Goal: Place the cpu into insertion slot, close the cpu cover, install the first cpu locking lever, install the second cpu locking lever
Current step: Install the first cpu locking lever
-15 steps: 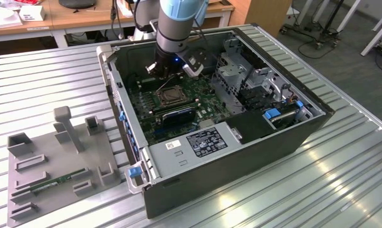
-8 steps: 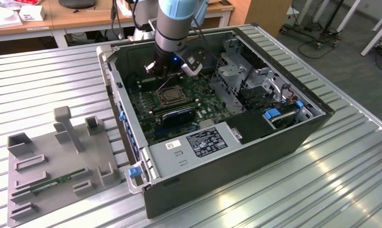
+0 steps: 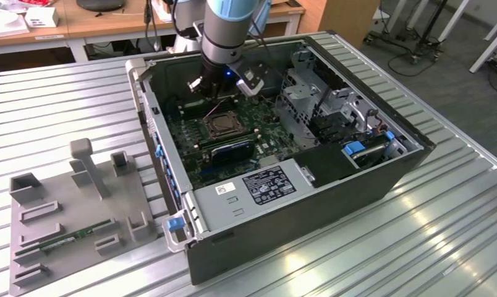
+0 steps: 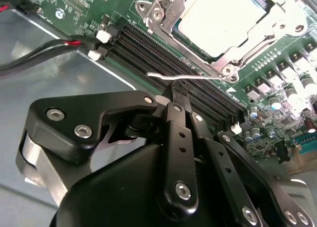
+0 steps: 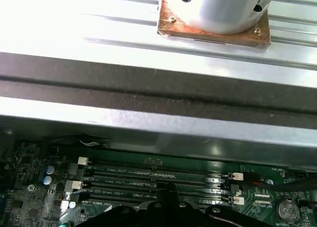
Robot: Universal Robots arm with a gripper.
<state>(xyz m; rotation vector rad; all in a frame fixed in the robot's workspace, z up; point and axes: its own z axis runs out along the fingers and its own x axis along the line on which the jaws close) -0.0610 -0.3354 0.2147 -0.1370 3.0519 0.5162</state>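
Cpu locking lever, a thin bent rod of bright silver wire (image 4: 188, 78), lies right at the tip of my hand (image 4: 174, 90). My black fingers are drawn together with no gap I can see and nothing between them. I cannot tell whether the tip presses the rod or only stands just beside it.

Between my hand and the insertion slot run the long black memory slots (image 4: 148, 51) on the green motherboard (image 4: 119, 9). The square insertion slot with its silver metal rim (image 4: 157, 13) lies just past them. The flat square cpu with its pale silver-tan top (image 4: 223, 16) sits in that slot. The thin silver-grey metal cpu cover (image 4: 225, 56) lies down around the chip's edges, so the chip shows through its window. Around the slot stands the open dark computer case (image 3: 372, 179), resting on the ribbed metal table (image 3: 446, 235).

I judge the locking lever to be light but stiff and springy, and smooth enough to slide off my fingertips. It seems best borne on near its free hooked end, away from the slot's corner, where the leverage is greatest. I take the cpu to be light and fragile, and better left alone under its cover.
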